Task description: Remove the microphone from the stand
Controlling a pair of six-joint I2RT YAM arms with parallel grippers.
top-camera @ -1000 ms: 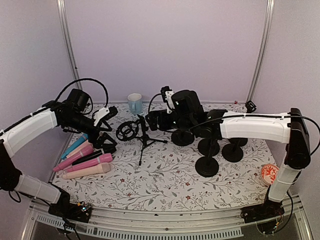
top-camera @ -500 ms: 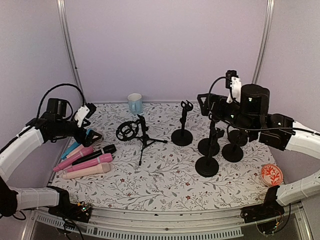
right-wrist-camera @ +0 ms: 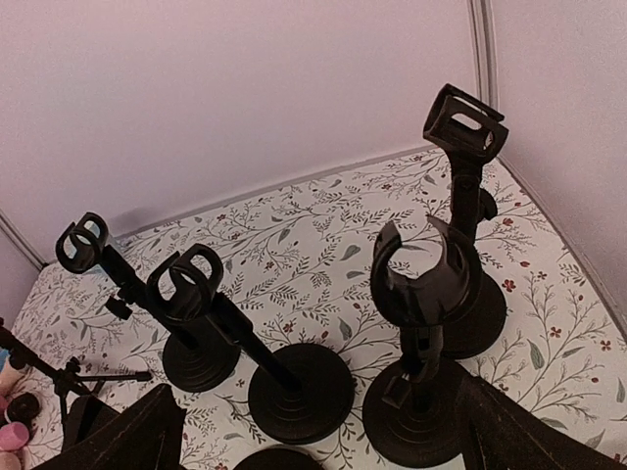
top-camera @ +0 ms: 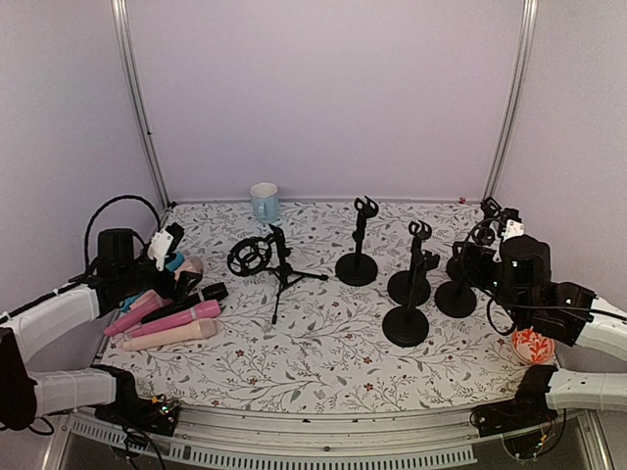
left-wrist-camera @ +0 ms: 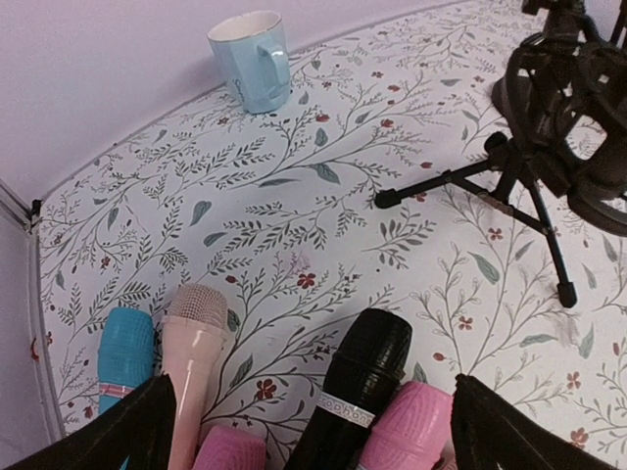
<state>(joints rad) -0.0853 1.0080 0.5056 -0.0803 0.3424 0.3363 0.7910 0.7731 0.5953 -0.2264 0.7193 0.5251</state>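
Legible text: none. The black microphone (left-wrist-camera: 358,382) carries a pale band of lettering below its head, too small to read; the light blue mug (left-wrist-camera: 252,59) has a faint mark beside its handle, also unreadable; the red disc (top-camera: 532,345) shows only a white ornament. The microphones (top-camera: 171,318) lie side by side on the floral surface (top-camera: 323,362) at its left edge, well apart from every stand: one blue, two pale pink with mesh heads, one black, and two brighter pink. The tripod stand (top-camera: 284,269) carries a round black ring mount and stands near the mug. Five round-base stands (top-camera: 406,326) with U-shaped clips are grouped at the right. The left end effector (left-wrist-camera: 313,436) hangs over the microphone heads, fingers spread wide, gripping nothing. The right end effector (right-wrist-camera: 323,441) faces the round-base stands, fingers likewise spread wide, gripping nothing.
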